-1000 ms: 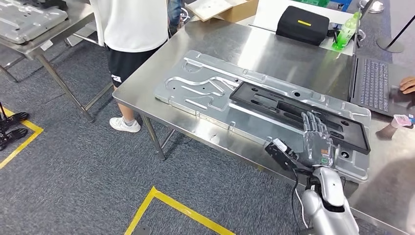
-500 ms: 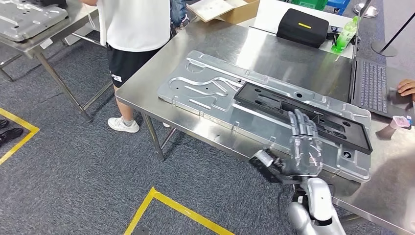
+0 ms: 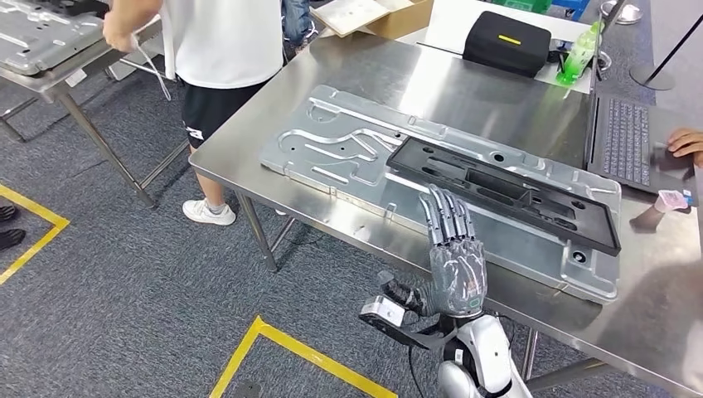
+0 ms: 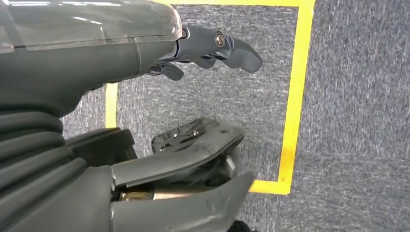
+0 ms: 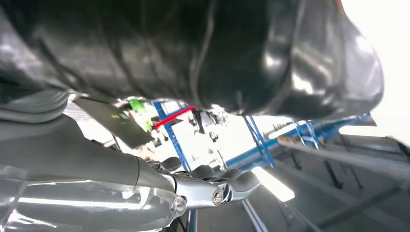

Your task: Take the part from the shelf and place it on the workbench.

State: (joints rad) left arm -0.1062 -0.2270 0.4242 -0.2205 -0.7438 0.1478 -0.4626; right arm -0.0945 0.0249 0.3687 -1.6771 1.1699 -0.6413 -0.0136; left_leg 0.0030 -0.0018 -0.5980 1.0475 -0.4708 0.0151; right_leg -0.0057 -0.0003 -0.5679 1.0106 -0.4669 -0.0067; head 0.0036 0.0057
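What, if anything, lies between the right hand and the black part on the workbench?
Nothing visible. The right hand hovers at the workbench edge; between it and the black part shows just the silver plate under the part.

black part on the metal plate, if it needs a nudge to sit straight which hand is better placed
Right, probably. The right hand is raised at the workbench edge, fingers spread and pointing at the black part on the metal plate. The left hand hangs over carpet with yellow tape, away from the bench.

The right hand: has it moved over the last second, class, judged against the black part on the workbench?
Yes. The right hand has pulled back off the black part toward the near edge of the workbench, and holds nothing.
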